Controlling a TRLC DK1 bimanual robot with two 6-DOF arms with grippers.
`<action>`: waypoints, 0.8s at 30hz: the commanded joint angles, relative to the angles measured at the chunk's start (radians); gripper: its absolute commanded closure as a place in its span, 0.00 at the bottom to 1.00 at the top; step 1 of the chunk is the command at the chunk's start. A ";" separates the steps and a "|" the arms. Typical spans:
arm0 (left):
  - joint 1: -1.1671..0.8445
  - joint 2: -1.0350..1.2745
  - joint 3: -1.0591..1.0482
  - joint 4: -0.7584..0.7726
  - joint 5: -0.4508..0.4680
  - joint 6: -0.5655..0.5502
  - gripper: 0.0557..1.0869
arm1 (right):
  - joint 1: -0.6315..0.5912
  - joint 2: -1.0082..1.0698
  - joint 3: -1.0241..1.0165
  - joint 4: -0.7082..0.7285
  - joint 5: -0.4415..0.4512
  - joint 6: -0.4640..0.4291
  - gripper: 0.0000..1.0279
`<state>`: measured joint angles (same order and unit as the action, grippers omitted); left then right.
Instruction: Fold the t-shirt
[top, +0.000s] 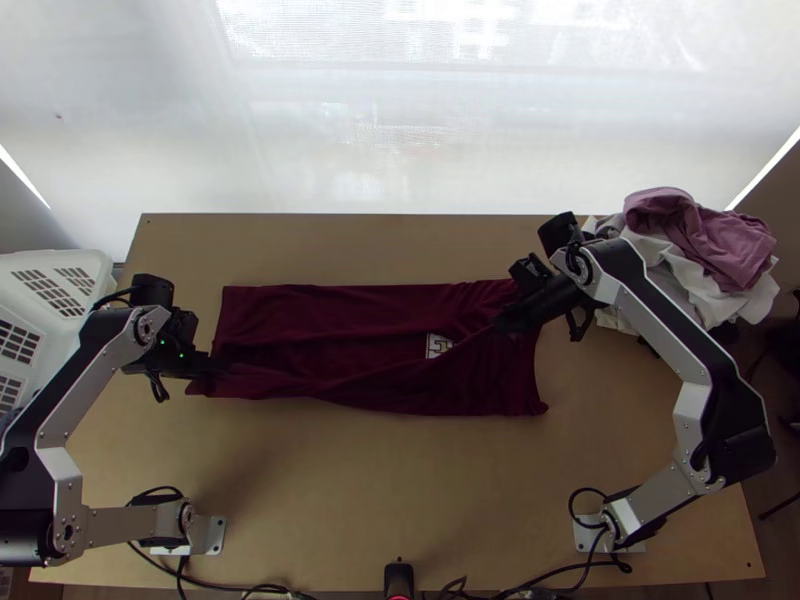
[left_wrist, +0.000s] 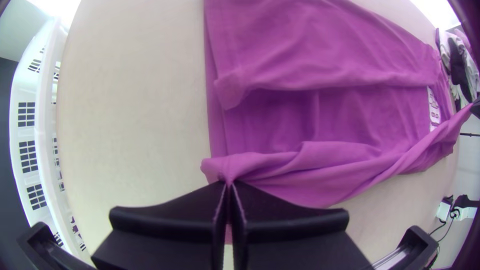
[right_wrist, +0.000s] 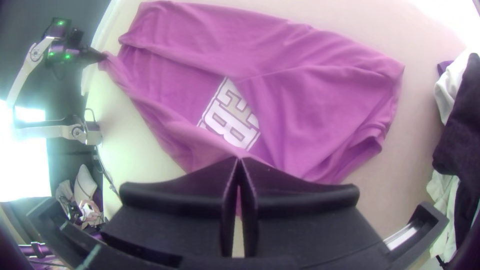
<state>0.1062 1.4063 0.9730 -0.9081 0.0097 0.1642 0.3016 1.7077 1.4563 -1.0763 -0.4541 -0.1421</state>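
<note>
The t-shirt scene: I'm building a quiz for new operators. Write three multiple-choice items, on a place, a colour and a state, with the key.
1. Where is the clothes pile?
A) By the far right corner of the table
B) At its near edge
C) Under the t-shirt

2. What colour is the basket?
A) Black
B) Green
C) White

3. How is the left claw?
A) Wide open
B) Shut on cloth
C) Shut on nothing

Key:
1 A: the top view shows it there.
2 C: its slotted wall is white.
3 B: cloth gathers between its fingertips.
</note>
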 joint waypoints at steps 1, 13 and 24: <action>0.007 0.031 -0.040 0.129 0.001 -0.008 0.70 | 0.010 0.021 0.007 0.010 0.000 0.010 0.97; 0.053 0.016 0.007 0.028 -0.001 0.051 0.16 | 0.010 0.029 -0.007 0.026 0.000 0.016 0.97; 0.098 -0.009 -0.065 0.017 0.001 0.100 0.19 | 0.019 0.029 -0.014 0.041 0.000 0.026 0.97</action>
<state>0.1848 1.4025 0.9394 -0.9039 0.0067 0.2447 0.3134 1.7355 1.4445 -1.0397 -0.4541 -0.1234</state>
